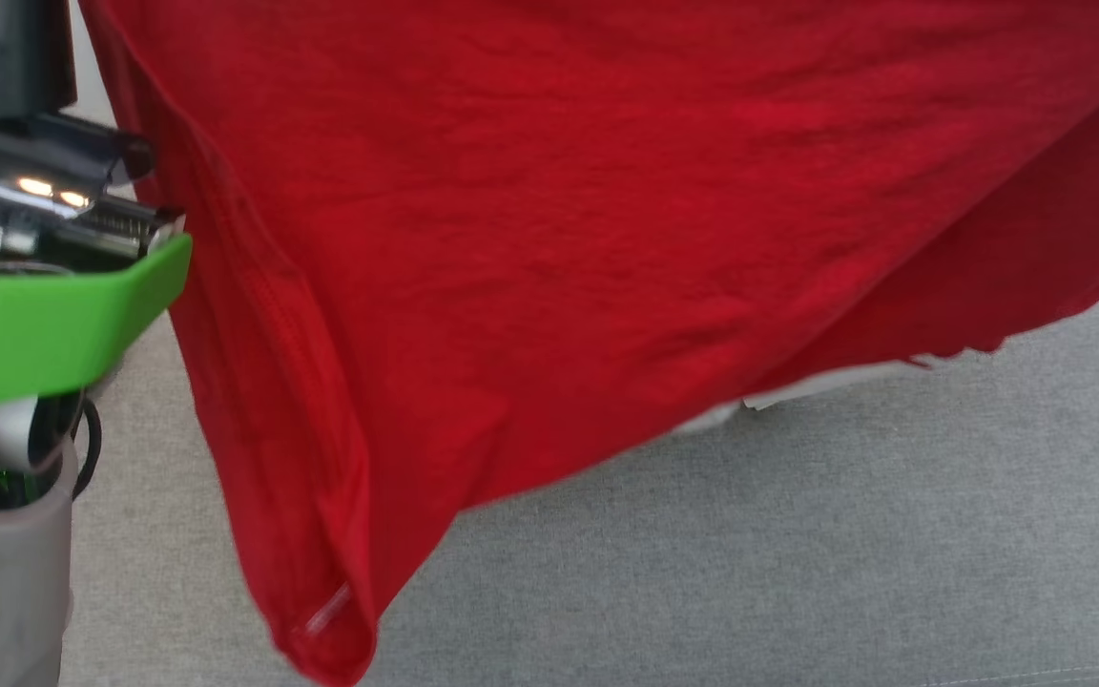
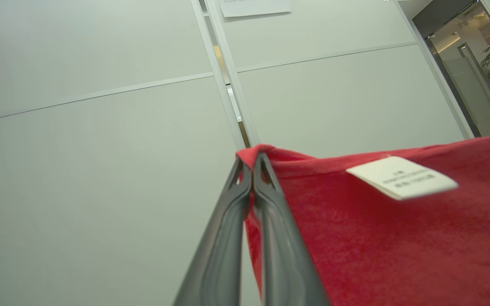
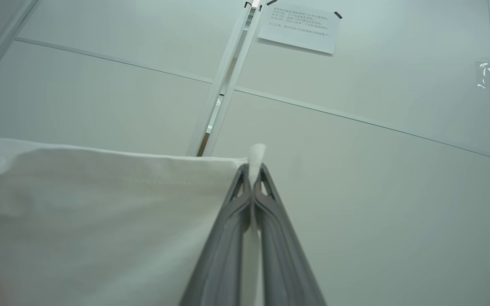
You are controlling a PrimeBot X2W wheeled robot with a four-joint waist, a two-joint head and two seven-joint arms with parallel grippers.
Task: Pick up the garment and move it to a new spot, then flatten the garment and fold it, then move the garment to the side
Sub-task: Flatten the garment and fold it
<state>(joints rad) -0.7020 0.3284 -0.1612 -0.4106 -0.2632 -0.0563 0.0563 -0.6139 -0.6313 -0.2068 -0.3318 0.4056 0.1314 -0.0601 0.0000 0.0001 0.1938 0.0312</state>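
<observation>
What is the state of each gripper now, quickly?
Left gripper: closed on a corner of the red garment.
Right gripper: closed on an edge of white fabric.

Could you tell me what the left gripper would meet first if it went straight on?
Likely the wall near its vertical seam; nothing else shows ahead of the left gripper, shut on the garment, though depth is unclear.
</observation>
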